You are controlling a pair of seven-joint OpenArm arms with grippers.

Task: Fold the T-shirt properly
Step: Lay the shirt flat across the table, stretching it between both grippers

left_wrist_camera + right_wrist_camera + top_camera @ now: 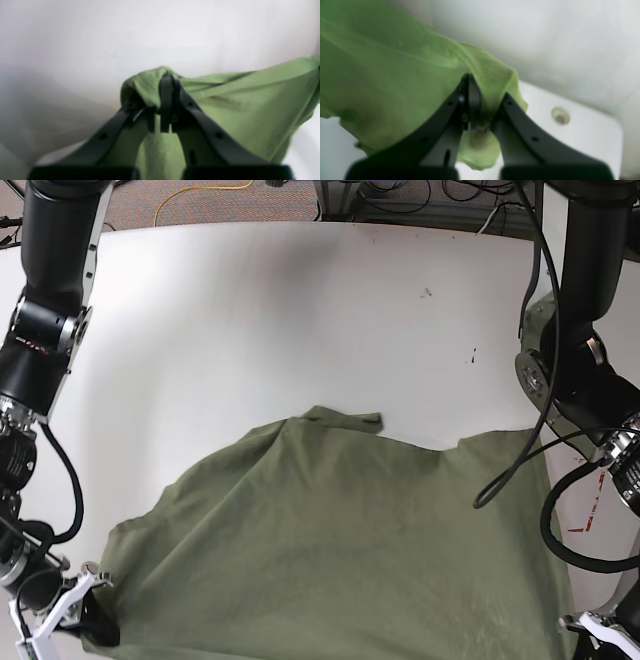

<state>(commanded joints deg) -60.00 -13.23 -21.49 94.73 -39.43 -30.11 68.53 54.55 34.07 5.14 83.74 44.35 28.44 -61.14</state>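
Olive-green T-shirt [340, 550] spread wrinkled over the near half of the white table [300, 310], left gripper [167, 105] pinching a bunched fold of cloth, right gripper [480, 100] clamped on another corner, both at the shirt's near edge

Large white table [300, 310] with rounded corners; a few small dark specks [427, 292] mark its surface. A yellow cable [205, 193] lies on the brown floor [180, 200] beyond the far edge.
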